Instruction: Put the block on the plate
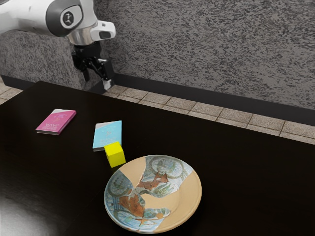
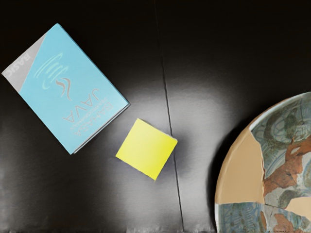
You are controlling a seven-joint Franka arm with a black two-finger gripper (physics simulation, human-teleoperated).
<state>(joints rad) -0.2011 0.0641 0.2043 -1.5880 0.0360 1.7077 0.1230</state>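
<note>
Clock directions as seen in the exterior view, 12 at its far edge. Gripper (image 1: 97,80) was open: fingers spread, nothing between them. It hung above counter height at the end of the white arm (image 1: 24,17), fingers angled down, roughly 11-12 o'clock from the yellow block (image 2: 146,149) and well apart from it.

Block sat flat on the black counter (image 1: 246,182), not on the plate (image 1: 184,196). It was at about 10-11 o'clock from the plate, near the rim; wrist view had bare surface between them. Plate lay face up, tan with blue-grey and rust patterned patches.

Light-blue Java book (image 2: 70,90) lay flat at about 11 o'clock from the block, just beside it. Exterior view overlapped the two, but wrist view had a narrow gap, so no contact. Grey corner on the cover read BASIC. Pink book (image 1: 56,123) lay flat at about 10 o'clock from the block, farther off, also grey-cornered.

Thin seam (image 2: 167,102) in the counter ran past the block's plate-side corner. Background: mottled grey wall (image 1: 206,49), dark baseboard, tiled floor (image 1: 197,108).
</note>
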